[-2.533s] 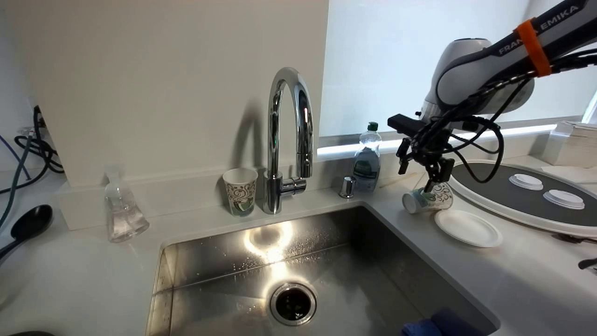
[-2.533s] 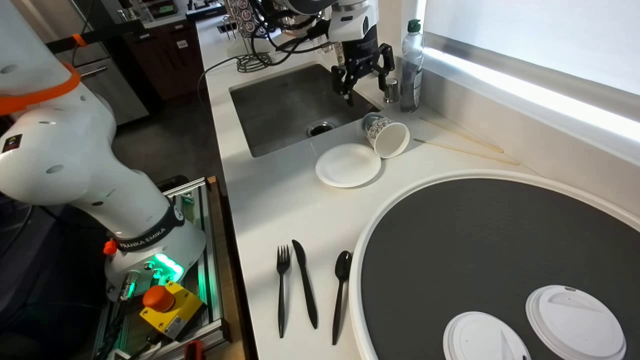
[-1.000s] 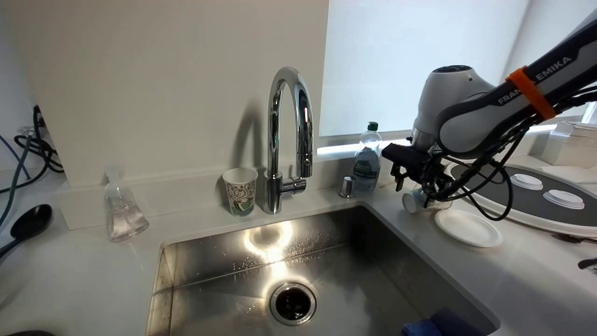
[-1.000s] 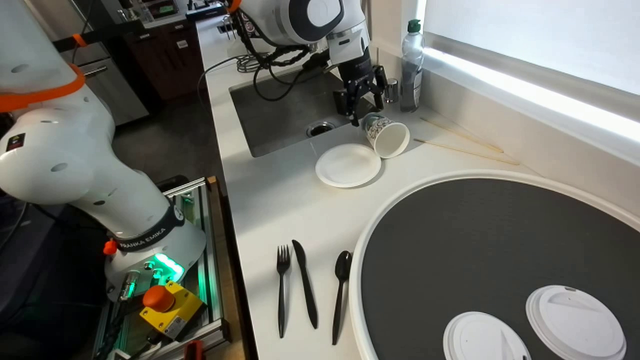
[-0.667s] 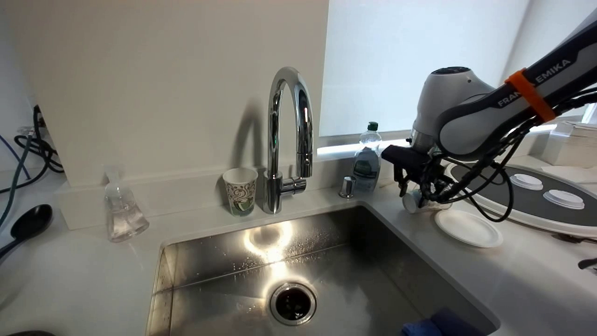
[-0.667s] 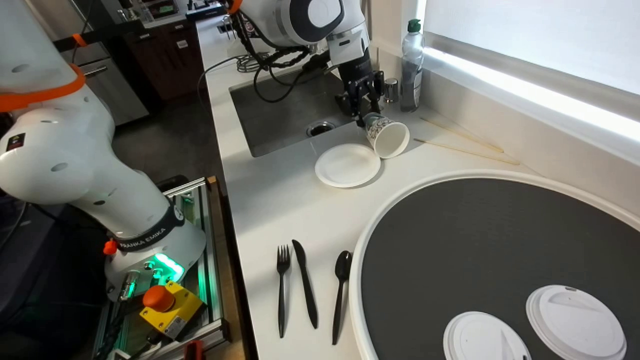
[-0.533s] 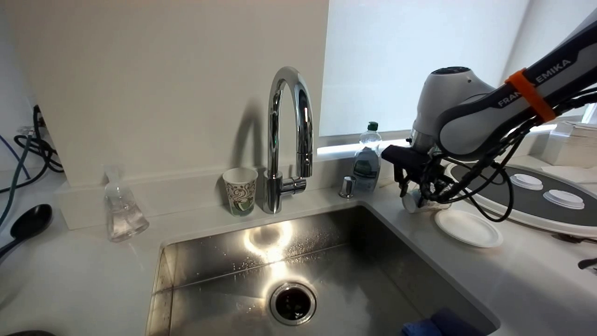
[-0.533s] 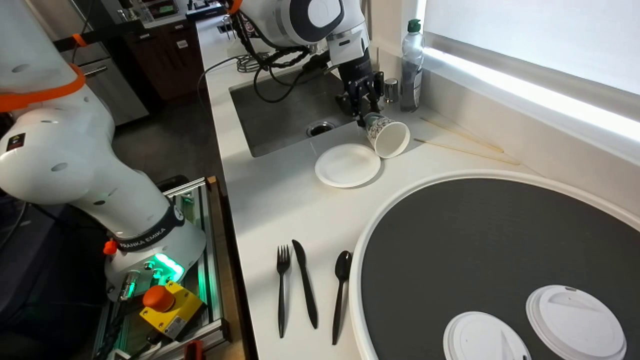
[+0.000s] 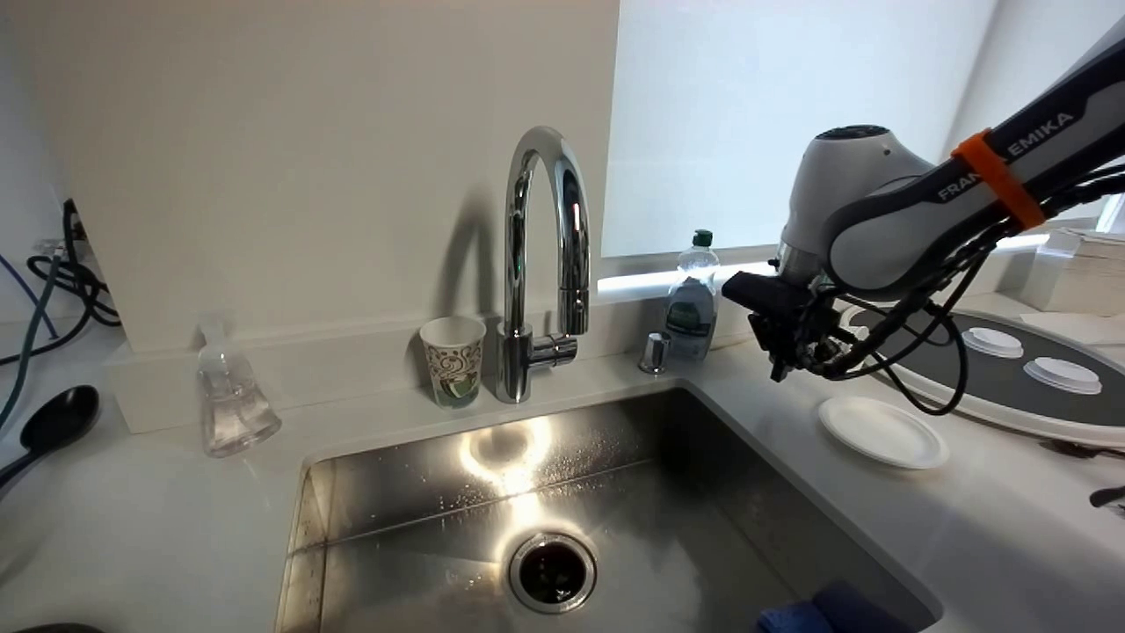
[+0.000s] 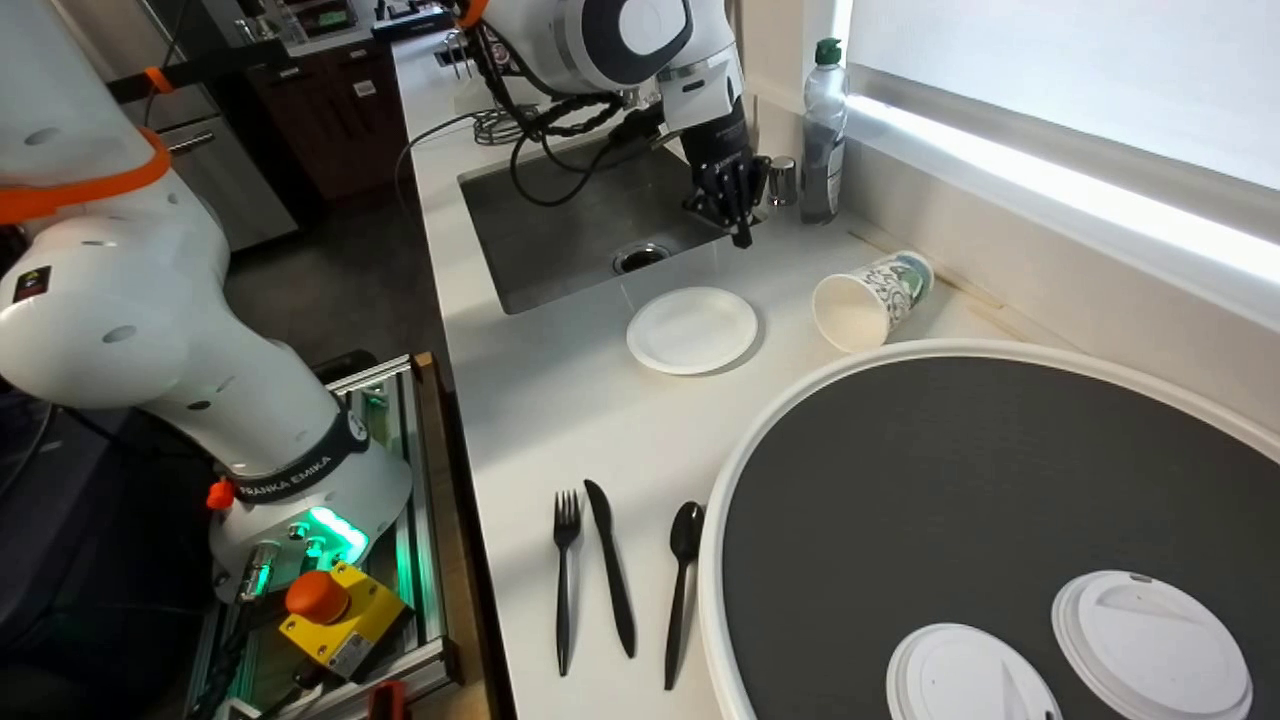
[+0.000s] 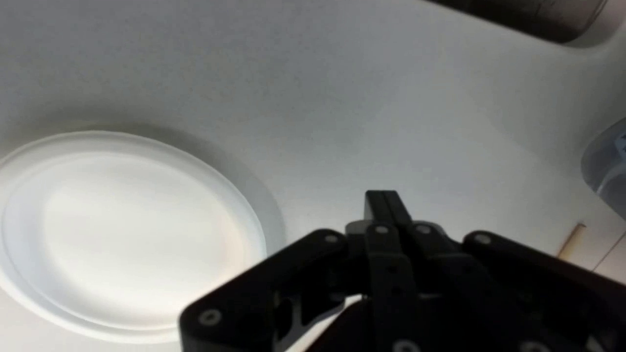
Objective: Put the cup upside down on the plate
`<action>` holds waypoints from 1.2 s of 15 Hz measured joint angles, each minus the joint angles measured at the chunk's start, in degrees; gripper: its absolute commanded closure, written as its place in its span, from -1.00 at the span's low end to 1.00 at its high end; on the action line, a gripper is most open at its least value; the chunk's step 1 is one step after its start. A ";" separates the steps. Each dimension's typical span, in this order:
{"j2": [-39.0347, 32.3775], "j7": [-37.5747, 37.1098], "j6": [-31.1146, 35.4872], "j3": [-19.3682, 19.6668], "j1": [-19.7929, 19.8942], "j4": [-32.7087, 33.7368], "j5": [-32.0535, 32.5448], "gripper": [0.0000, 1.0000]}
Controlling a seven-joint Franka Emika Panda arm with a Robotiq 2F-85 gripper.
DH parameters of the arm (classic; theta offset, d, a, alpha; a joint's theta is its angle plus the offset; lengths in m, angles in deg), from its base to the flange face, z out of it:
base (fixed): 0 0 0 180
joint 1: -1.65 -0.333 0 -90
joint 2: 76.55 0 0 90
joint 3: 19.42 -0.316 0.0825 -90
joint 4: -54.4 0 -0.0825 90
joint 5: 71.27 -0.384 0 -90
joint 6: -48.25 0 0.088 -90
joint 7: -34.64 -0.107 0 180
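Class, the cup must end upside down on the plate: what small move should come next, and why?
Probably open the gripper: it is shut on nothing, and the cup lies on its side, apart from it and the plate.

The hand (image 11: 383, 205) is black, and the surface (image 10: 550, 400) beneath it white. Near the hand, the plate (image 10: 692, 330) is plain white. Farther from the hand, the cup (image 10: 895, 285) is white, printed with dark grey scrollwork and a green patch toward its base. Well apart from the hand, a second cup (image 9: 453, 365) is white with brown scrolls over green. The soap bottle (image 10: 822, 130) near the hand has a green cap (image 10: 828, 51). Farther from the hand, the round board (image 10: 900, 500) is dark grey, edged in white, its lids (image 10: 1160, 640) white.
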 measured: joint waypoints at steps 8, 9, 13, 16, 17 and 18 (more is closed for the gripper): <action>0.55 -0.01 0.00 2.52 0.42 4.03 2.25 -0.64; 0.40 0.01 0.00 3.01 0.60 4.99 3.00 -0.77; -2.20 0.06 -0.30 5.04 0.89 9.31 9.01 -1.00; -5.27 0.78 -1.49 6.05 0.81 12.66 13.25 -1.00; -6.19 1.17 -1.88 6.37 0.72 13.69 14.26 -1.00; -7.01 1.56 -2.14 6.62 0.68 14.58 14.91 -1.00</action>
